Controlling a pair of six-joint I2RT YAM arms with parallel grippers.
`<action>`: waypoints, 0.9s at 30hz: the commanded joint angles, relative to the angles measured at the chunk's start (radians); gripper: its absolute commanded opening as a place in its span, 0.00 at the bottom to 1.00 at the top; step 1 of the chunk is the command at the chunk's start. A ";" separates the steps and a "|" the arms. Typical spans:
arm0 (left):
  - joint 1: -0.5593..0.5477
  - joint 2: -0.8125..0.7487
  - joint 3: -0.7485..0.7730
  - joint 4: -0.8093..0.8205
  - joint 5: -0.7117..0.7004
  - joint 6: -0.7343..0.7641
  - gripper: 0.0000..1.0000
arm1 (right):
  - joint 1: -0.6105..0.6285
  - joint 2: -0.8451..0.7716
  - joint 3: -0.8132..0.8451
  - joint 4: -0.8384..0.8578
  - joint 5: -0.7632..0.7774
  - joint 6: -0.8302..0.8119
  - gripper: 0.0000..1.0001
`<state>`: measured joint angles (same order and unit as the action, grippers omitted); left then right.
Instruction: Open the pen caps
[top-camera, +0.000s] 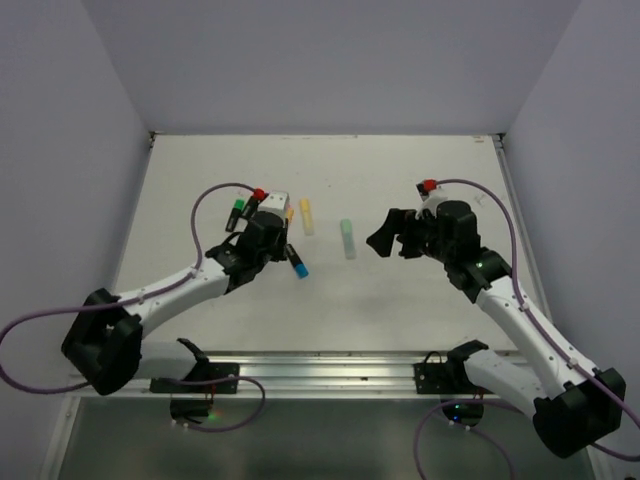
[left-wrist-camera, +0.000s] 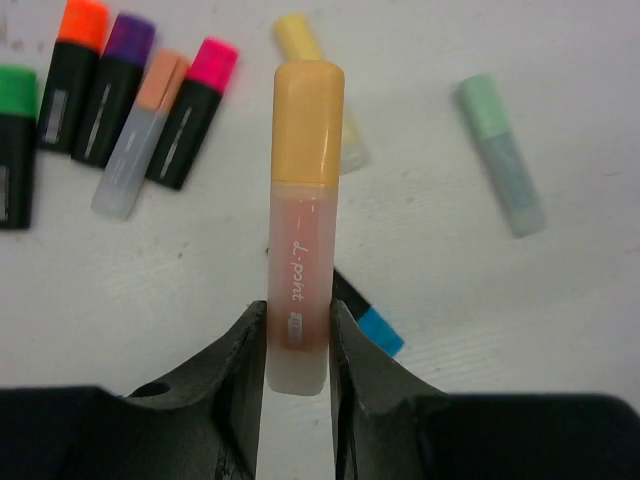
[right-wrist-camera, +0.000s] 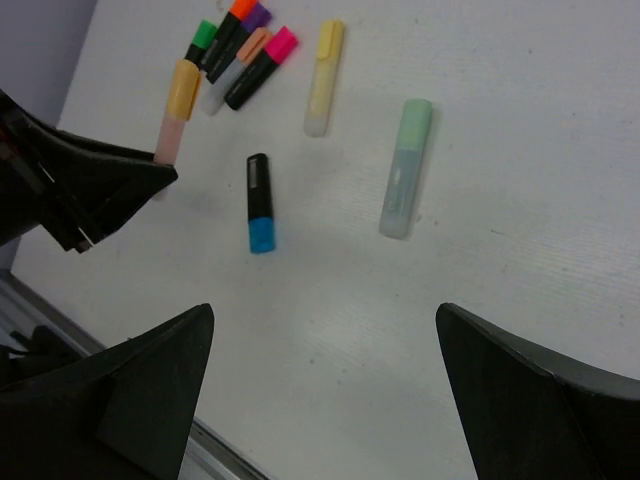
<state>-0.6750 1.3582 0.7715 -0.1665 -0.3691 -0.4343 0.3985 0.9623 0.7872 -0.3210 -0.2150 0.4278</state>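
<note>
From above, the left gripper (top-camera: 268, 232) sits at 9 o'clock, the right gripper (top-camera: 384, 238) spread wide at 3; left wrist: it clamps the barrel of a peach highlighter (left-wrist-camera: 298, 270), orange cap (left-wrist-camera: 308, 120) left free for pulling; right wrist: other pens (right-wrist-camera: 258, 72) at 11

This is a robot lab test cell. A white table (top-camera: 400, 300) is boxed in by plain pale walls (top-camera: 330, 60) at 9, 12 and 3 o'clock. Two arms (top-camera: 170, 290) are bolted to an aluminium rail (top-camera: 320, 365) at 6 o'clock and trail purple cables (top-camera: 225, 186).
</note>
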 joint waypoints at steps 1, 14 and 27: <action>-0.026 -0.146 -0.044 0.206 0.187 0.216 0.00 | 0.005 0.022 0.092 0.068 -0.115 0.086 0.99; -0.162 -0.169 -0.035 0.315 0.294 0.335 0.00 | 0.083 0.157 0.158 0.307 -0.176 0.345 0.87; -0.210 -0.165 -0.023 0.354 0.291 0.342 0.00 | 0.134 0.268 0.123 0.367 -0.095 0.396 0.75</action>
<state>-0.8757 1.1950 0.7216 0.1200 -0.0818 -0.1116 0.5255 1.2282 0.9127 -0.0238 -0.3420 0.7986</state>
